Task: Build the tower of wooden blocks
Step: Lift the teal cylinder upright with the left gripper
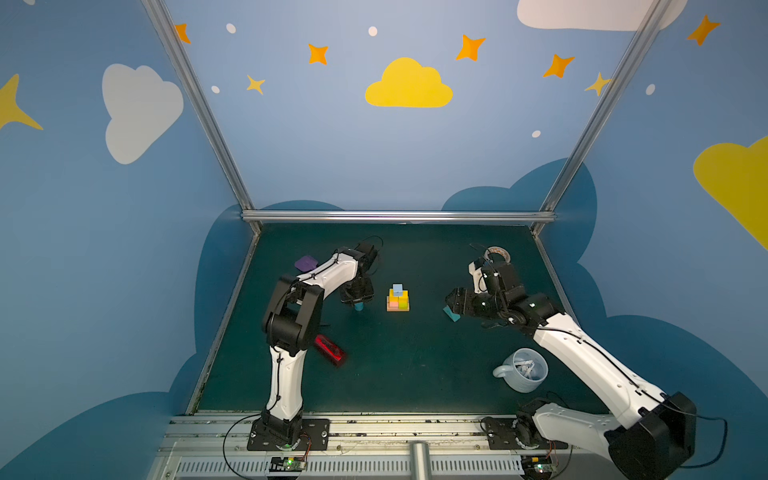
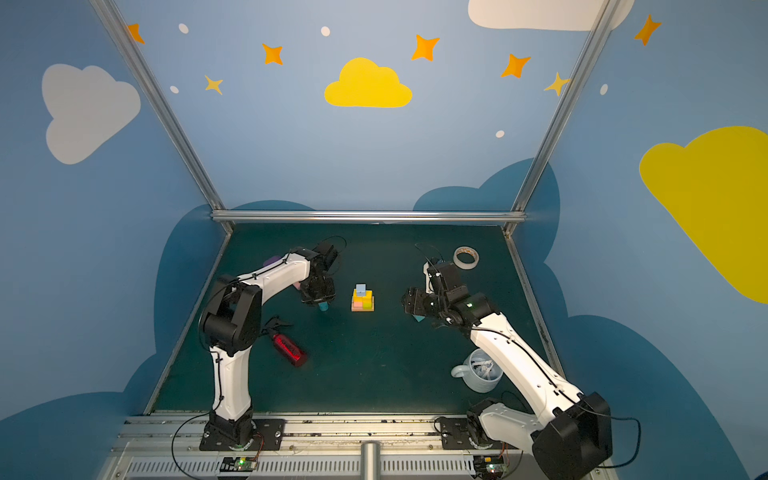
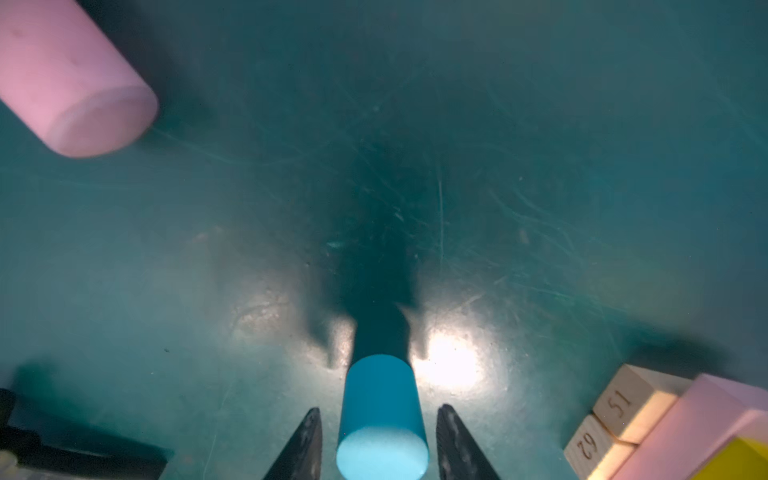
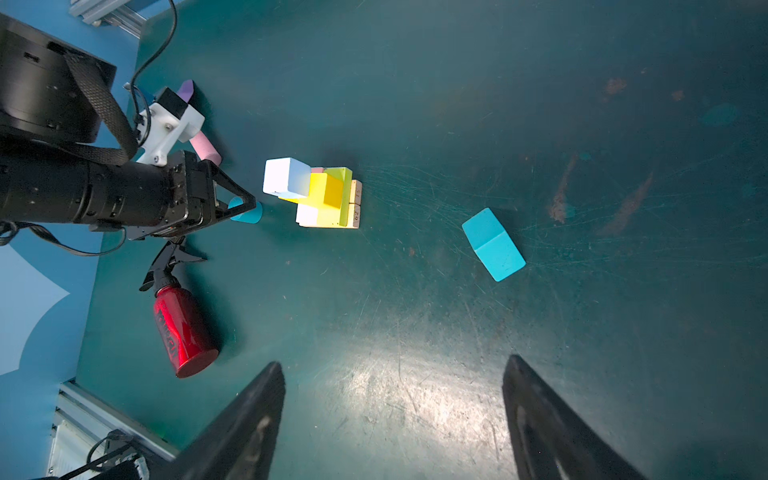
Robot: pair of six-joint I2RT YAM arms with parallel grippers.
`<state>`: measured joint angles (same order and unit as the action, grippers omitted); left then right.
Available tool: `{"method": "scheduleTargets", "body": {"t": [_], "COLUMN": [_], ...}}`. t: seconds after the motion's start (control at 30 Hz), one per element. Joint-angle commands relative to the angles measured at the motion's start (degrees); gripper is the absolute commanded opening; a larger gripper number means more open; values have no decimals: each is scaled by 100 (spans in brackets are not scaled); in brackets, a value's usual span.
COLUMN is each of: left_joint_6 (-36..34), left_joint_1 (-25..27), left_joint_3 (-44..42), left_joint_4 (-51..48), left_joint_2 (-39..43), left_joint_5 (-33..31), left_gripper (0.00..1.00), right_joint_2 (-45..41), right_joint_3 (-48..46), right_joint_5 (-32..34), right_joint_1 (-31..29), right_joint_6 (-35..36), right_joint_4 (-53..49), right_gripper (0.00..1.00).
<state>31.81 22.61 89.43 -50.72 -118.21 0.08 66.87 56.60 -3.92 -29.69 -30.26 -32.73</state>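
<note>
Closest to my left wrist camera, the teal cylinder [image 3: 381, 432] stands upright on the mat [image 3: 519, 174] between the jaws of the left gripper [image 3: 380, 408]. They are partly open with a narrow gap each side and grip nothing. I find the right gripper [image 4: 394, 360] wide open and empty, with the teal house-shape [image 4: 493, 244] lying ahead of it. Between both arms stands the tower [image 1: 398, 300], with the pale-blue cube [image 1: 397, 288] topmost.
</note>
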Motion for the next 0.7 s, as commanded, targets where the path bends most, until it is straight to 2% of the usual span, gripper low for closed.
{"method": "scheduleTargets", "body": {"t": [0.0, 0.67], "left_joint_6": [22, 56], "left_joint_1": [-20, 17], "left_joint_3": [41, -22], "left_joint_4": [-87, -52], "left_joint_2": [-18, -34], "left_joint_5": [-84, -26], "left_gripper": [43, 41], "right_joint_2": [-124, -157], "right_joint_3": [-104, -219], "right_joint_5": [-13, -47], "right_joint_1": [34, 77], "right_joint_6": [-76, -130], "right_joint_4": [84, 144], "right_gripper": [81, 81]}}
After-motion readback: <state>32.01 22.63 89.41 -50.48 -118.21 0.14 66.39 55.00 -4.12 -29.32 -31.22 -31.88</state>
